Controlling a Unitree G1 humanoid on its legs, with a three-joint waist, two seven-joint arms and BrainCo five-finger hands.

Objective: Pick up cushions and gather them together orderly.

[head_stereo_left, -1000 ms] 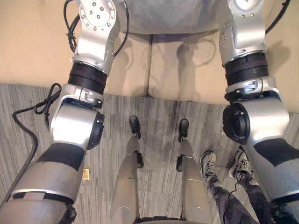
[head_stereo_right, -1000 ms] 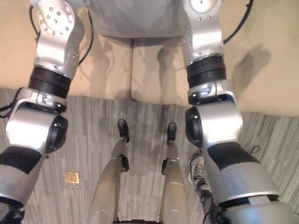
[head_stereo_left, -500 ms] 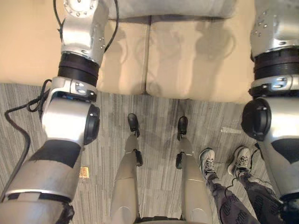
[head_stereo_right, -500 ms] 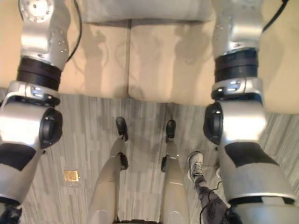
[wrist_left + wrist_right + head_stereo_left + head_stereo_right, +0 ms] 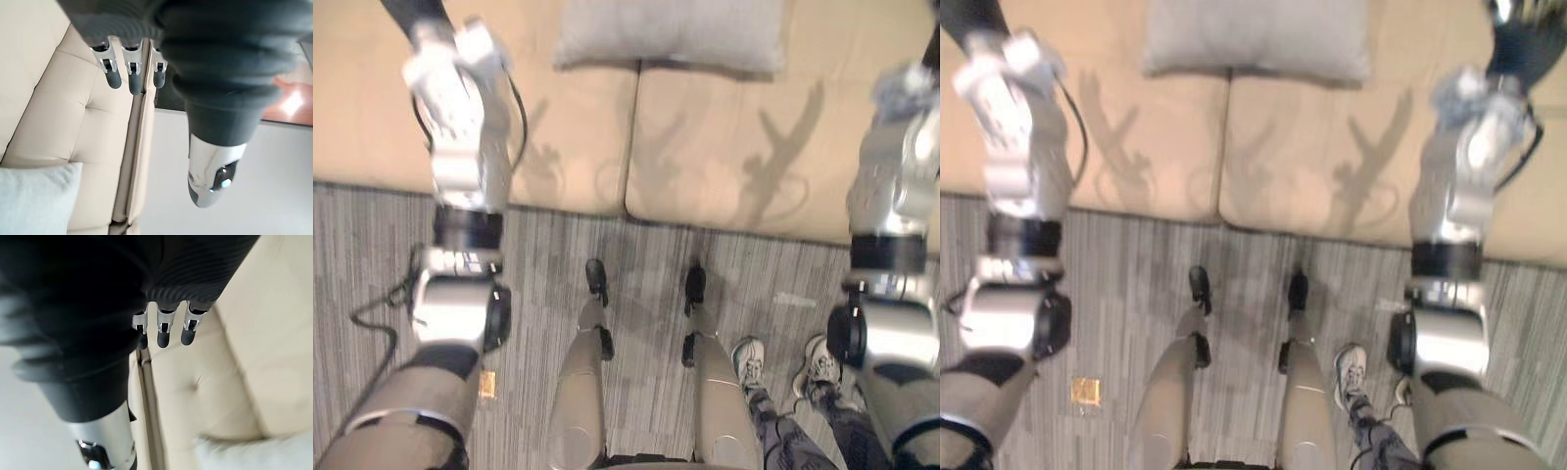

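Pale grey fabric cushion [image 5: 671, 34] now lies released at 12 o'clock on the beige leather sofa [image 5: 734, 157] — left hand [image 5: 132, 73] and right hand [image 5: 164, 330] withdrawn, fingers straight, empty. Placement judged complete.

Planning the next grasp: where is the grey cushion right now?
In the left eye view the grey cushion lies top centre on the beige sofa, across the seam between its two seat pads.

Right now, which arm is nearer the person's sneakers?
Right. The right arm sits directly beside the sneakers; the left arm is far across on the other side.
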